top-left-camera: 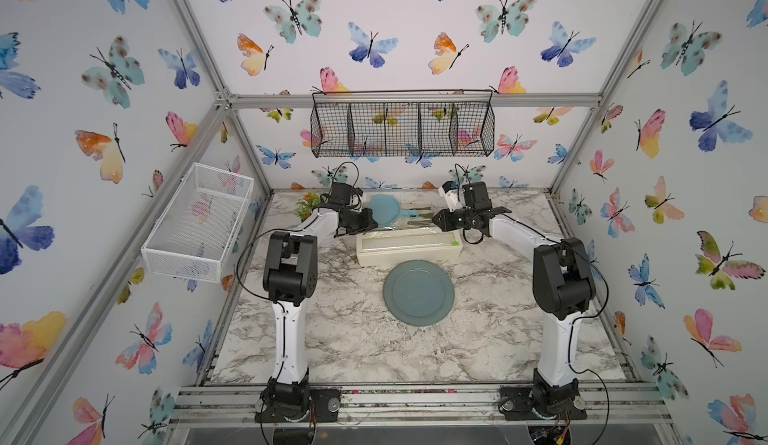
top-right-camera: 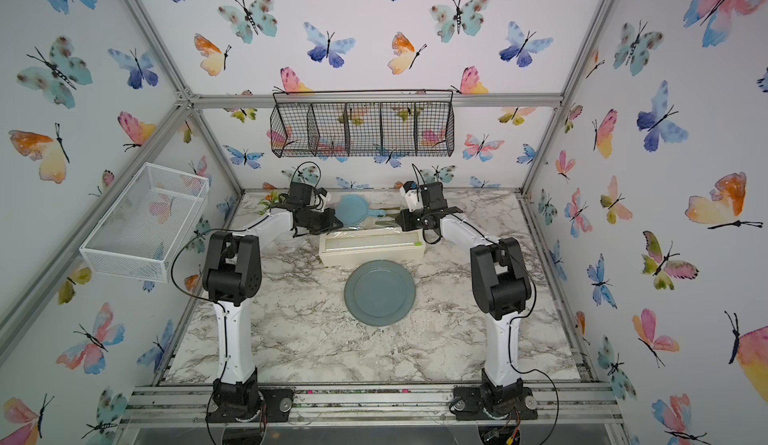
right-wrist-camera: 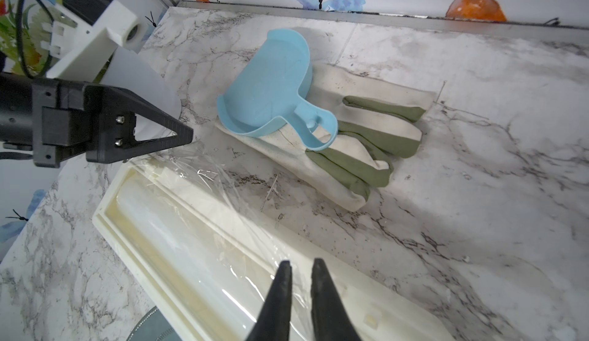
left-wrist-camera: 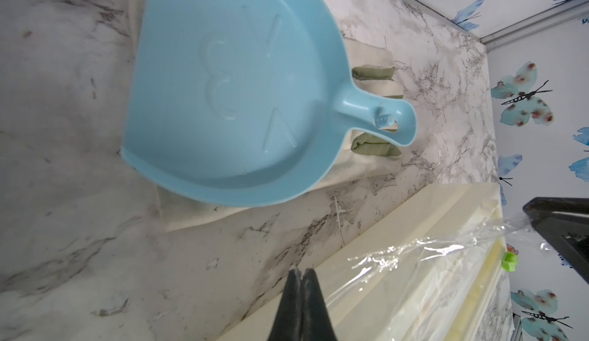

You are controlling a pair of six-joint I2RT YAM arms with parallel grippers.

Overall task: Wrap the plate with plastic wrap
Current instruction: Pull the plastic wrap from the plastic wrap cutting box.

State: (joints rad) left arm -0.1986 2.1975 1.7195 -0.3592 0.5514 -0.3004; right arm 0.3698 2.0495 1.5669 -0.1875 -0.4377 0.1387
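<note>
Plate: round, slate grey-blue, wide rim, bare, at 6 o'clock of the box.
Plastic wrap: clear, wrinkled, glossy, across the box top.
Left gripper: jaws together on the wrap edge.
Right gripper: jaws narrowly apart over the wrap; grip unclear.
Hidden: glove partly under dustpan.

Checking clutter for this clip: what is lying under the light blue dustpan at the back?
The dustpan rests on cream gloves with green fingers, lying flat on the marble table. The fingers and one cuff edge show; the palms are covered by the pan.
</note>
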